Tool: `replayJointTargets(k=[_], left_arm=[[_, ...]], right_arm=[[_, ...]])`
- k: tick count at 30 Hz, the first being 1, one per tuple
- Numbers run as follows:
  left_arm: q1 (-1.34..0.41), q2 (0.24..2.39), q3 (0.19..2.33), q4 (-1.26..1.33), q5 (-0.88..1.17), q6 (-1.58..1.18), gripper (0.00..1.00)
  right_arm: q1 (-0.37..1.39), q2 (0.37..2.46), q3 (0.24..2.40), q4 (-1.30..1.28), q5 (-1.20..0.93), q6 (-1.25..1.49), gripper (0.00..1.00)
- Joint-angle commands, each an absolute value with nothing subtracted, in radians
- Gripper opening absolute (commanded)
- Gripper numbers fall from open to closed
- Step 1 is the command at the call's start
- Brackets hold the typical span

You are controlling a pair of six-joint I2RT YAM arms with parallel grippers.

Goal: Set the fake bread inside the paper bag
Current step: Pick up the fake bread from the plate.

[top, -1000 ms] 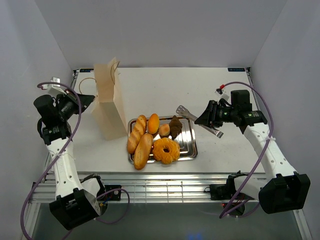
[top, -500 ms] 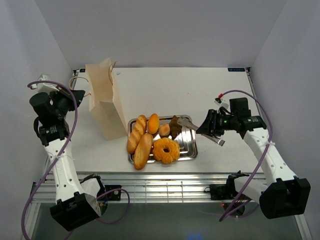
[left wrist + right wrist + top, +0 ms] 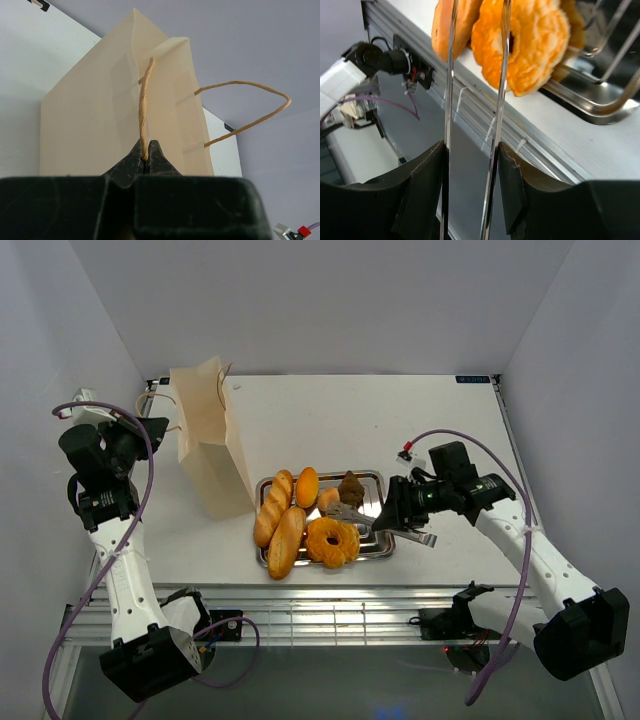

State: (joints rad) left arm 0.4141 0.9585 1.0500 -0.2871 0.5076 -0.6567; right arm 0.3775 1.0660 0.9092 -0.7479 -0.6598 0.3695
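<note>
The tall cream flat-sided paper bag [image 3: 212, 445] looks matt and smooth, creased at its folds. Its twisted brown cord handle [image 3: 143, 110], between the matt black plastic left fingers [image 3: 160, 160], is rough and fibrous. Between the right fingers [image 3: 422, 190] run long mirror-bright metal tongs [image 3: 449, 100]; beyond them, a glossy orange ring doughnut [image 3: 530, 40] and polished rectangular steel tray [image 3: 592, 102].

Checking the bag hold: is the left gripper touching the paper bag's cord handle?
Touching. The left wrist view shows the left gripper shut on the cord handle of the paper bag, the cord pinched between its fingertips.
</note>
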Motion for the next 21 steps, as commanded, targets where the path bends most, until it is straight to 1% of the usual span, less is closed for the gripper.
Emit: replayJointTargets(k=[1,7,10,17,21], left_arm=[[0.411,0.949,1.083,-0.271,0.511,-0.670,0.00],[0.411,0.956,1.127,-0.311,0.512,-0.638,0.00],[0.411,0.965,1.147,-0.318,0.532,-0.635,0.00],[0.411,0.946,1.137,-0.292,0.548,-0.658,0.00],[0.411,0.948,1.138,-0.299,0.557,-0.652,0.00]], right_arm=[[0.487,1.103,0.972,-0.678,-0.652,0.458,0.51],[0.592,1.094,0.951,-0.557,-0.682,0.638,0.50],[0.646,1.063,0.910,-0.500,-0.721,0.710,0.50],[0.773,1.008,0.784,-0.321,-0.712,0.948,0.50],[0.821,1.008,0.759,-0.317,-0.683,0.979,0.52]])
